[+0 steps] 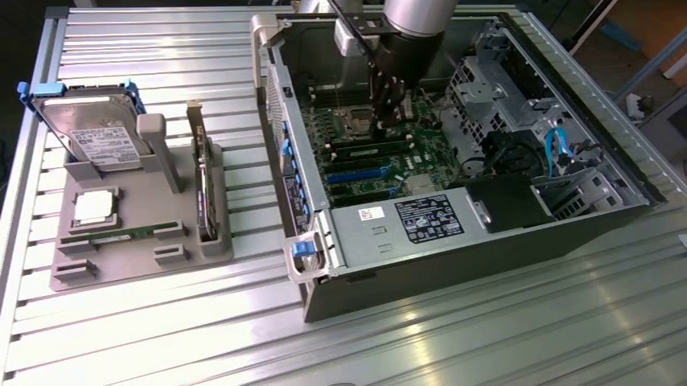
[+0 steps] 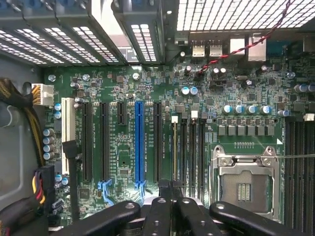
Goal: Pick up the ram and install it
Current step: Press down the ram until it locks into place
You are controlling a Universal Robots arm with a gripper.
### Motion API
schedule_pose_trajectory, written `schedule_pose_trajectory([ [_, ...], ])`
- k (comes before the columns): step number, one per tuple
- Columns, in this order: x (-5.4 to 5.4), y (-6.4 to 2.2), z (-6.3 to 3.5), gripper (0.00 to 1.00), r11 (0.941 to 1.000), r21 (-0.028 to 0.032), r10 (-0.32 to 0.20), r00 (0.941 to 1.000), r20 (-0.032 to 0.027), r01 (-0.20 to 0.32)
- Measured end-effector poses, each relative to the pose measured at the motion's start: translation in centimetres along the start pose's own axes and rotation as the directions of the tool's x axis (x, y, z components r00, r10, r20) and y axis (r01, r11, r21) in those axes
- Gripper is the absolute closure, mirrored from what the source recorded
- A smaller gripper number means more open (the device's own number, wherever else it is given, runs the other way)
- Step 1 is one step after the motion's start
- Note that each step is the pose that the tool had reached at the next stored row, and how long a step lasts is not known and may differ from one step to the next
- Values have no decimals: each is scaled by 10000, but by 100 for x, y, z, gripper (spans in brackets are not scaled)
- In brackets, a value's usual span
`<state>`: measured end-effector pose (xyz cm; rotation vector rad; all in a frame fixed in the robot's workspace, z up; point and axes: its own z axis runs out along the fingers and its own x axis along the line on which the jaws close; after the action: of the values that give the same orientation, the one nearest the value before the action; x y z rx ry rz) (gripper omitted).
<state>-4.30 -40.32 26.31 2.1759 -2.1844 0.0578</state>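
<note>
The ram (image 1: pixel 118 234), a thin green stick, stands in a memory slot on the motherboard; another such stick sits in the grey holder tray (image 1: pixel 129 261) at the exterior view's left. My gripper (image 1: pixel 387 112) hangs inside the open computer case (image 1: pixel 472 233), right by the ram, with its tips low over the green motherboard (image 1: pixel 419 157). In the wrist view the gripper (image 2: pixel 170 189) is shut, its black fingers (image 2: pixel 157 214) pressed together with nothing visible between them. Just ahead of the tips run the narrow black memory slots (image 2: pixel 188 147), beside the empty processor socket (image 2: pixel 244 184).
The tray also holds a silver hard drive (image 1: pixel 95 133) with blue tabs, a square chip (image 1: pixel 95 207) and an upright expansion card (image 1: pixel 202 181). Inside the case are the silver-grey power supply (image 1: pixel 504 201), blue cables (image 1: pixel 556 149) and long expansion slots (image 2: pixel 139 142).
</note>
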Motion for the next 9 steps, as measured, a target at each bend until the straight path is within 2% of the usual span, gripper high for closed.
schedule_pose_trajectory([
  [5, 7, 1, -95, 89, 10000, 0, 1, 10000, -3, -1],
  [9, 14, 3, -212, 89, 10000, 0, 0, 10000, -11, 0],
])
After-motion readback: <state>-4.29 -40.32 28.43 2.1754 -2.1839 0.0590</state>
